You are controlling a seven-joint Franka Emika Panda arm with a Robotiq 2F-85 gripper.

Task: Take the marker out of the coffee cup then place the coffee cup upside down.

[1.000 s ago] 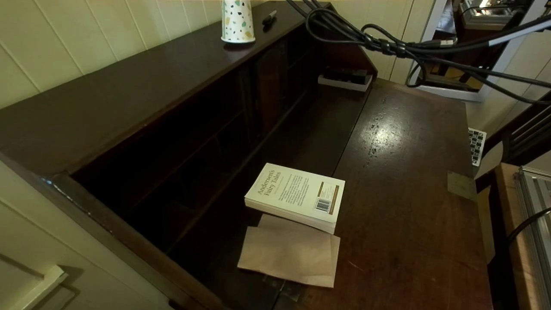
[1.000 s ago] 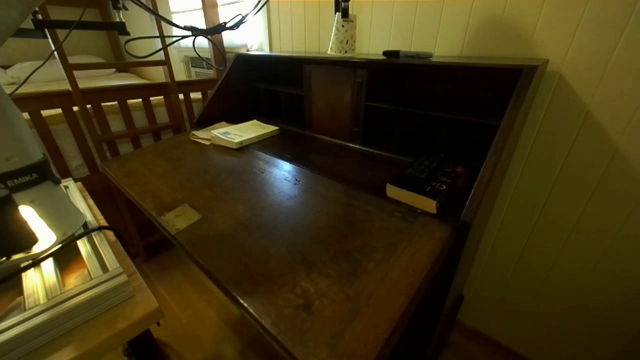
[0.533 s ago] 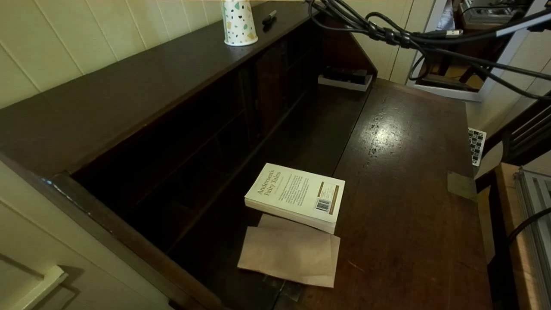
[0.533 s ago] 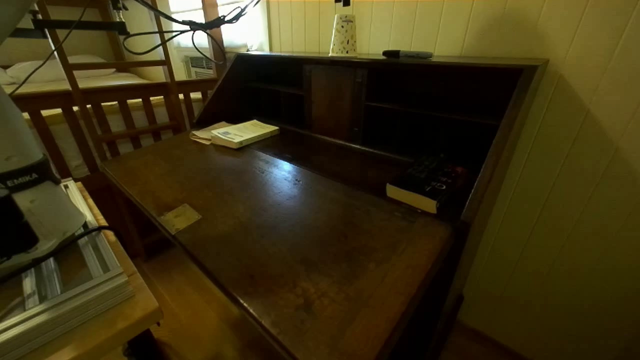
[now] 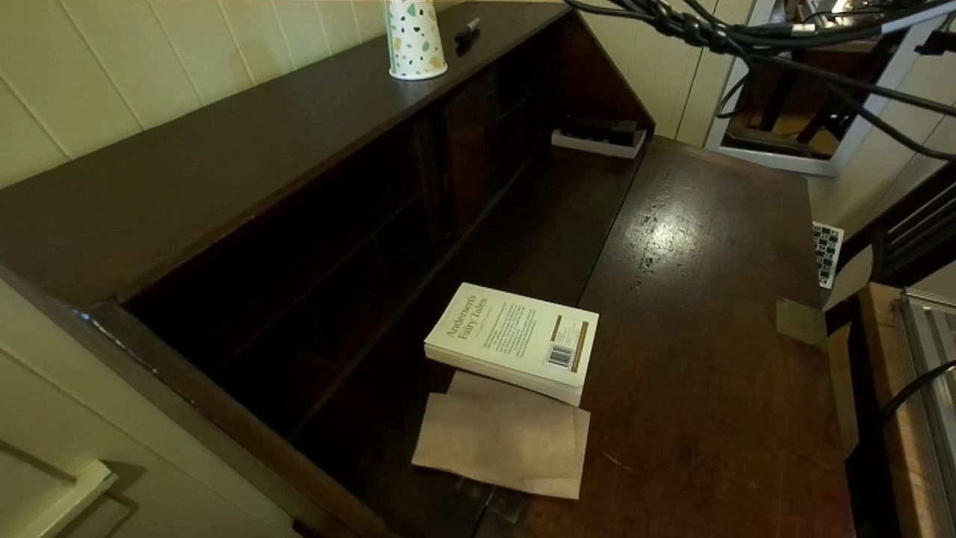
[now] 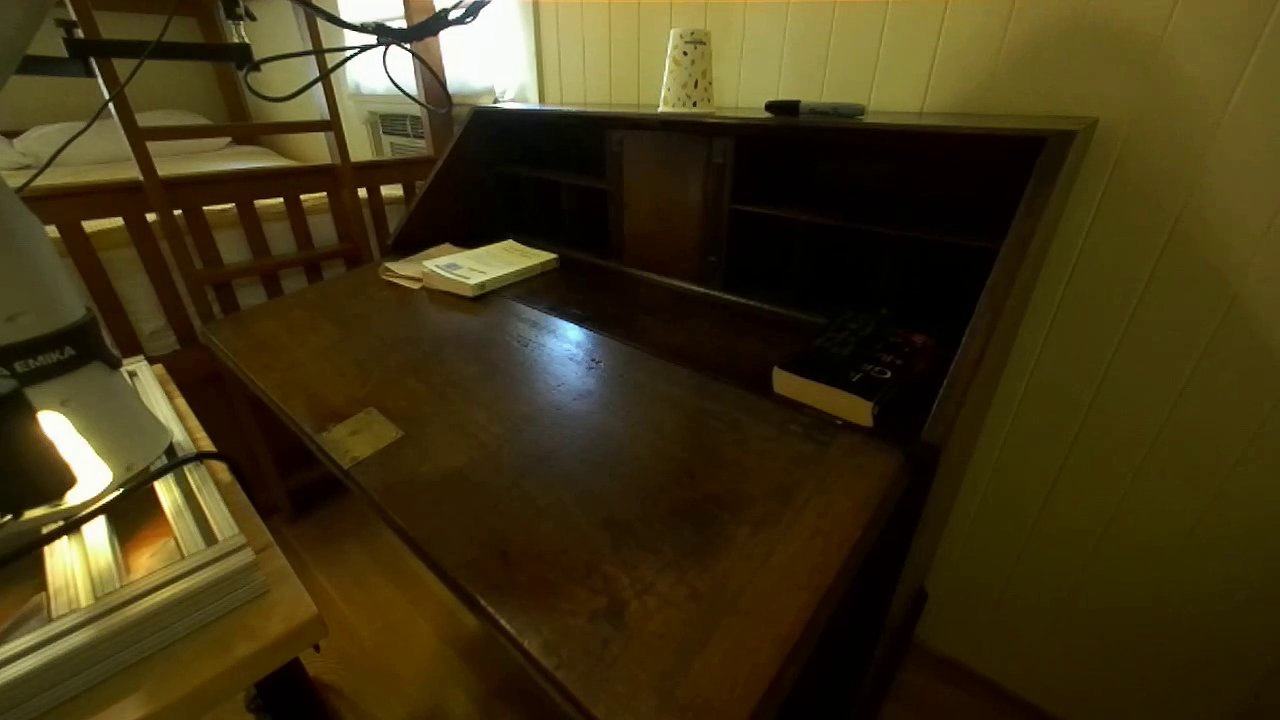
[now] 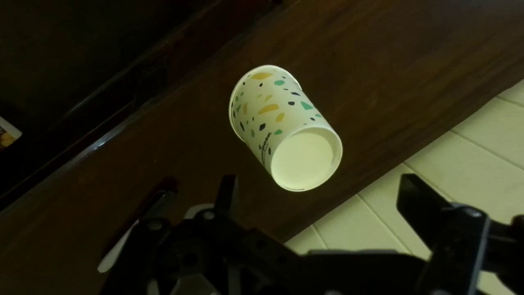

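Robot arm segments (image 6: 35, 270), rounded and pale grey with a black band, stand at the far left as we look across in an exterior view. Next we see a brown wooden bed frame (image 6: 260, 172) with upright slats, then thin black cables (image 6: 430, 25), looped and bundled near the top. On the dark brown wooden bench (image 6: 560, 430) lies a folded sheet of tan paper (image 6: 402, 268), and to its right a cream paperback book (image 6: 490, 265) touches it; whether the sheet runs beneath the book, we cannot tell. Further right, on the bench's upper ledge (image 5: 261, 142) in both exterior views, the small white tapered paper cup (image 6: 687, 72), patterned with yellow, green and dark specks, stands upside down: wide rim below, narrow closed end on top. Right of it, near but apart, a slim grey marker (image 6: 815, 108) with a black cap lies flat on the same ledge. Below, we find a thick black book (image 6: 850, 365) with pale page edges, then a cream panelled wall (image 6: 1140, 300). In the wrist view, also from the left, we see the marker partly behind the black gripper (image 7: 317, 194), whose jaws stand wide, one at either side; the cup shows beyond and between them, touching neither.
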